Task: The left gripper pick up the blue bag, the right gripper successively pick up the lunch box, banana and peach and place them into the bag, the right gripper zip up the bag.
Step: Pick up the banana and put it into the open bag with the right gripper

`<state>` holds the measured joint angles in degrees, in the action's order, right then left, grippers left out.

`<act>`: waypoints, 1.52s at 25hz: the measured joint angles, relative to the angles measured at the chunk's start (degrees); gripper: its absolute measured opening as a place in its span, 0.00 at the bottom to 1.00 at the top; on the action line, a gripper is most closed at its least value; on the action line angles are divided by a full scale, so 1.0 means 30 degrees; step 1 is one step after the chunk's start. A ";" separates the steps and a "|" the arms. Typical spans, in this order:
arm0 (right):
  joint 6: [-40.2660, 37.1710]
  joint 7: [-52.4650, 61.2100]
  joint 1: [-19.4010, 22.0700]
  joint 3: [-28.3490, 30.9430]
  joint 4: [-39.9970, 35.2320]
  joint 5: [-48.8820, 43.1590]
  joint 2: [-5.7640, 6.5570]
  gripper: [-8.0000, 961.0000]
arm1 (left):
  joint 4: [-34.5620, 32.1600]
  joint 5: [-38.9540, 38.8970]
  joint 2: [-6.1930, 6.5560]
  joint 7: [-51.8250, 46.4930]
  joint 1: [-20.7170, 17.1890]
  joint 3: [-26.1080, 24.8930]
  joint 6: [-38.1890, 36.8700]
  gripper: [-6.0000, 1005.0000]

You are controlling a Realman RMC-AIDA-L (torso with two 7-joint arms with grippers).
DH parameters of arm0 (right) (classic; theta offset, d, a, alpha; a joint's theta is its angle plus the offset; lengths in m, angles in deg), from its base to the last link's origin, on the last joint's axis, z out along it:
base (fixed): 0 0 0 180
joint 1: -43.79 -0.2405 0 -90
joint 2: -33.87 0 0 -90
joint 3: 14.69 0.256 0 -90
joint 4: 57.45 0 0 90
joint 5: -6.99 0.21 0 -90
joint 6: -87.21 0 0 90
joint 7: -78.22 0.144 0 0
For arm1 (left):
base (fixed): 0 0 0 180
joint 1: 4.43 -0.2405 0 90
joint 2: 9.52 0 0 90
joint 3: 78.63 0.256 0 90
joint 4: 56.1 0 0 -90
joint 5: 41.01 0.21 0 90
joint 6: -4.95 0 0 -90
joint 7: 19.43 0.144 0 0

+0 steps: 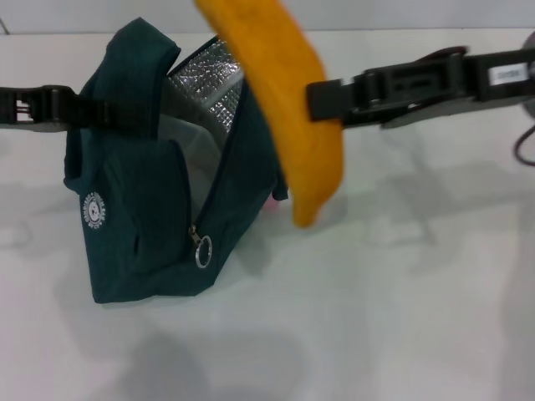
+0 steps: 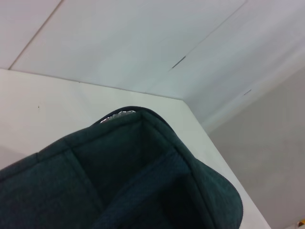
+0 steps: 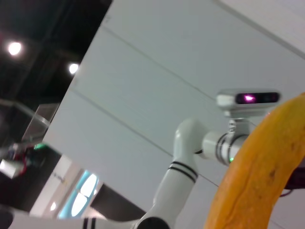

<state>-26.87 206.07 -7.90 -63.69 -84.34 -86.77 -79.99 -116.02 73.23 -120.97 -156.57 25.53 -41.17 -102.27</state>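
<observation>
Right gripper (image 1: 322, 104) clamped on the banana (image 1: 284, 92) about mid-length, arm reaching in from the right, fruit held well above the table (image 1: 401, 301). Banana hangs steeply, lower tip pointing down just beside the bag's right wall, upper end running out of the top of the head view. It sits in front of the opening but not inside it.

Left gripper (image 1: 84, 109) at the bag's left upper edge, pinching the blue bag (image 1: 134, 209) fabric there and keeping the mouth up; exact finger contact is hidden by the cloth, so grip looks closed on it but hard to confirm. Left wrist view shows only the bag's fabric rim close up.

Bag stands on the table, unzipped, foil lining (image 1: 205, 83) showing, ring zipper pull (image 1: 202, 251) low on the front. Something clear sits inside, probably the lunch box (image 1: 180, 159). A pink sliver behind the bag's right side may be the peach (image 1: 272, 200).

Step in hand: banana into bag. Doing it well: shift left until the lower tip clears the right wall, lower tip-first into the foil mouth, tilt so the curve follows the opening, release only once most of the length is inside. Left should hold steady so the mouth doesn't collapse.
</observation>
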 joint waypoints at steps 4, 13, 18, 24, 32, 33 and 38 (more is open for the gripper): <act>0.1295 0.1145 0.0005 -0.0265 0.0669 -0.0193 -0.0398 0.48 | -0.0005 -0.0207 0.0032 0.0279 0.0018 -0.0019 0.0010 0.06; 0.3629 0.1534 0.0006 -0.0722 0.2975 -0.0212 -0.0456 0.48 | 0.0054 -0.0393 -0.0009 0.0897 0.0034 -0.0090 0.0113 0.06; 0.4930 0.1545 -0.0069 -0.0719 0.3800 -0.0008 -0.0626 0.48 | 0.0054 -0.0524 -0.0226 0.1139 0.0034 -0.0012 0.0118 0.06; 0.6703 0.1534 -0.0269 -0.0715 0.4772 0.0143 -0.0774 0.49 | 0.0066 -0.0526 -0.0466 0.1554 0.0035 -0.0005 0.0117 0.06; 0.8104 0.1336 -0.0914 -0.0692 0.5588 0.0385 -0.0777 0.51 | 0.0604 -0.0526 -0.0530 0.2089 0.0320 -0.0005 0.0116 0.06; 0.8212 0.1335 -0.0999 -0.0692 0.5661 0.0437 -0.0777 0.51 | 0.0605 -0.0526 -0.0540 0.2148 0.0328 -0.0005 0.0116 0.06; 0.8609 0.1328 -0.1212 -0.0700 0.5921 0.0867 -0.0773 0.52 | 0.0790 -0.0526 -0.0552 0.2298 0.0485 -0.0005 0.0117 0.06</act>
<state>-1.04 210.05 -11.54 -65.79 -66.58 -84.17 -82.31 -113.65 71.66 -122.62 -149.67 26.98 -41.19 -101.92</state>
